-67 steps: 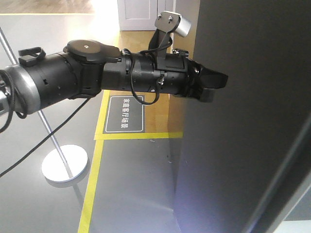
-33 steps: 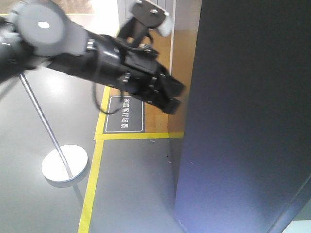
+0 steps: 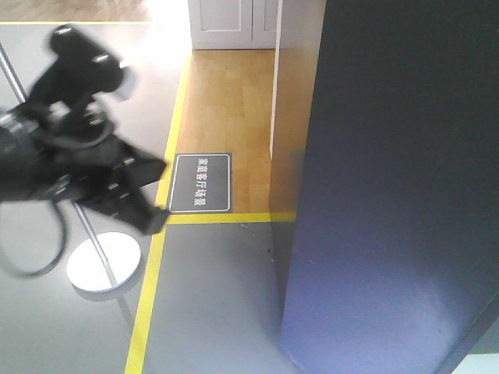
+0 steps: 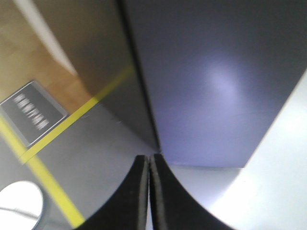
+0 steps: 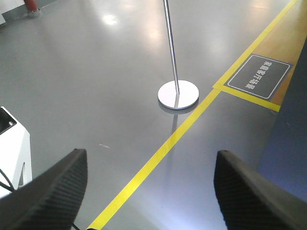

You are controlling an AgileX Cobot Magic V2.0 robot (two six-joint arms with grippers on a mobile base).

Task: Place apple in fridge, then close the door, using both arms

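The fridge (image 3: 390, 187) fills the right of the front view, showing only its dark grey outside; the apple is nowhere in sight. The left gripper (image 4: 149, 157), fingers pressed together on nothing, points toward the fridge's lower corner. In the front view it is blurred, well apart from the fridge and near a stand (image 3: 103, 262). The right gripper (image 5: 151, 154) gapes wide and empty above the floor's yellow line (image 5: 139, 173).

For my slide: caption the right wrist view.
Open right gripper over grey floor, with yellow line, round-based stand and floor sign.
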